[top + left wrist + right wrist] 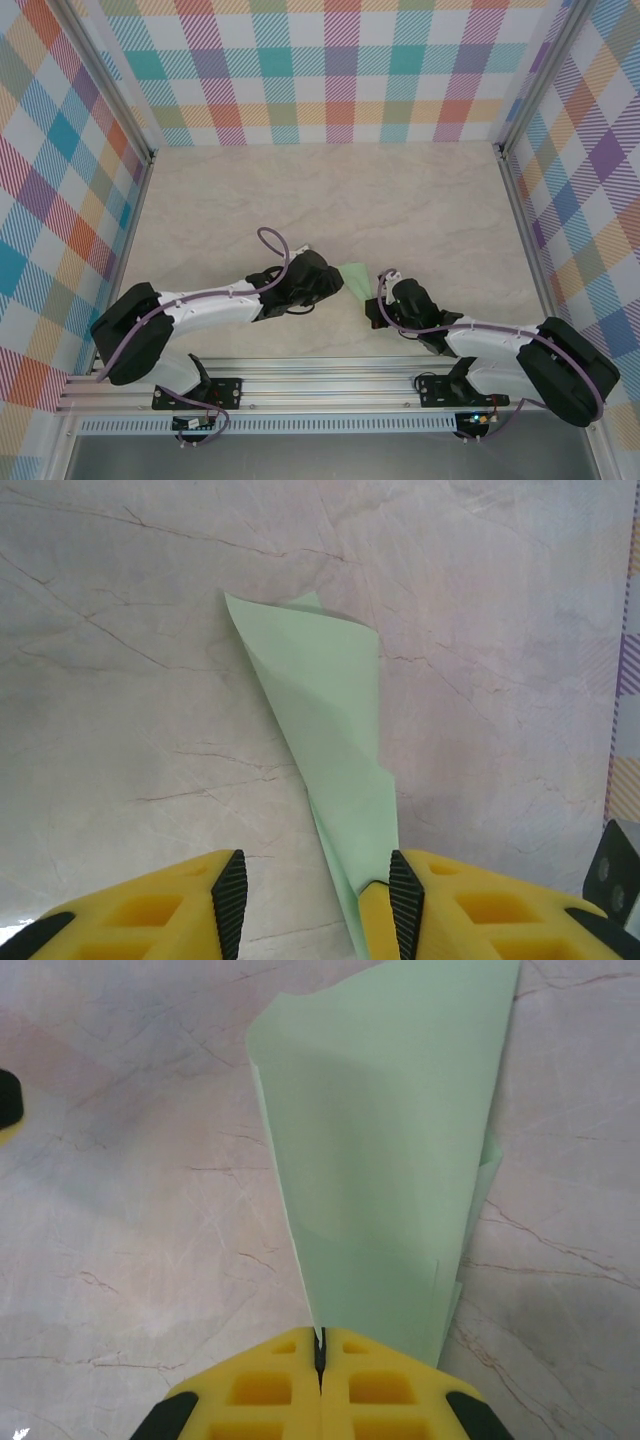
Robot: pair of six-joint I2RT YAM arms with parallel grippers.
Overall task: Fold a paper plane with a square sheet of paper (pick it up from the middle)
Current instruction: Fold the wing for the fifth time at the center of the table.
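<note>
The left gripper (316, 880) is just left of the paper (330, 710), its fingers spread, with neither finger touching the paper. The folded, tapering paper lies on the table (400, 200) between both grippers. Just right of the paper, the right gripper (320, 1348) is pressed together, pinching the paper's tapered end.

Pretty sure we're looking at a robotics lab rig here, not anybody's house or office. The left arm (205, 308) and right arm (500, 343) are sitting bolted to an aluminium rail (330, 385) running along the near edge of the bench (400, 200), with purple cables (284, 244) looping off them. Pastel plaid panels (340, 70) are boxing the bench in on three sides, and bare metal corner posts (105, 85) are holding them up. The bench top is showing off a marble-look finish, so it's all reading as a purpose-built test cell.
</note>
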